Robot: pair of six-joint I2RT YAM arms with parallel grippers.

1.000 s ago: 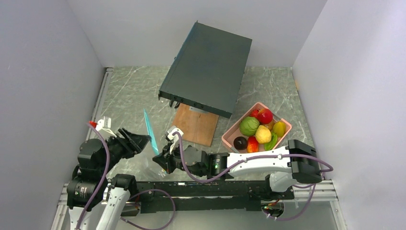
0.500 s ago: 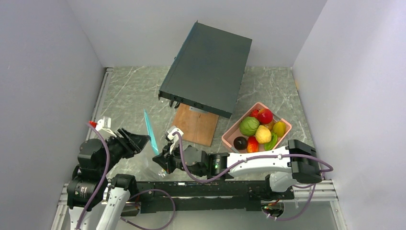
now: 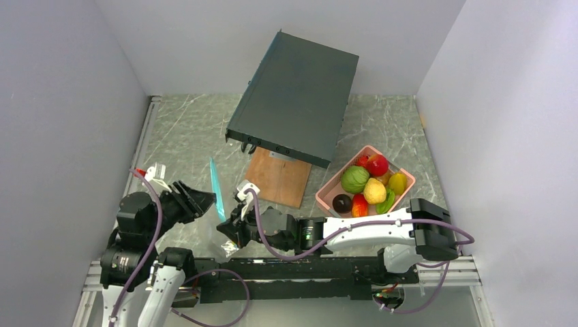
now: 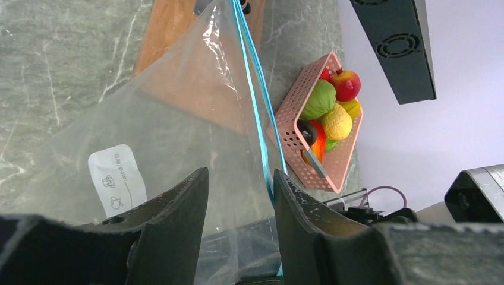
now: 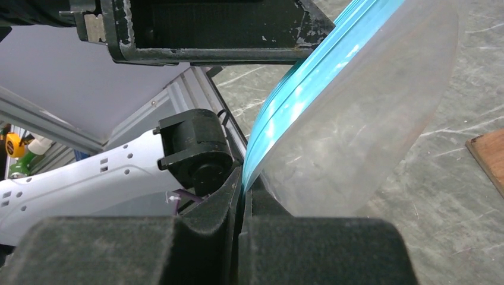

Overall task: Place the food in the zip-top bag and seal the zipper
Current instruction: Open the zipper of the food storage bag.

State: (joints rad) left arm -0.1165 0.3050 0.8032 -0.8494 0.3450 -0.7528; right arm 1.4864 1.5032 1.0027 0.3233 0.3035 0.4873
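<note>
The zip-top bag (image 4: 178, 119) is held up off the table, clear, with a white label (image 4: 117, 181). Its teal zipper (image 3: 216, 185) runs along the edge that stands upright between the two arms. My right gripper (image 5: 242, 181) is shut on the zipper's (image 5: 309, 77) near end. My left gripper (image 4: 241, 184) stands open around the bag's film, with the zipper (image 4: 255, 101) close against its right finger (image 4: 297, 219). In the top view the left gripper (image 3: 198, 201) sits just left of the strip and the right gripper (image 3: 228, 228) below it. The food (image 3: 368, 184) lies in the pink tray.
The pink perforated tray (image 3: 327, 194) stands on the right of the table. A wooden board (image 3: 279, 178) lies in the middle, with a large dark flat box (image 3: 296, 92) tilted over its far end. Grey walls close in both sides.
My left arm has shifted slightly away from its base and its jaws have narrowed around the bag. The zipper strip has tipped a little. The right arm has stayed put.
</note>
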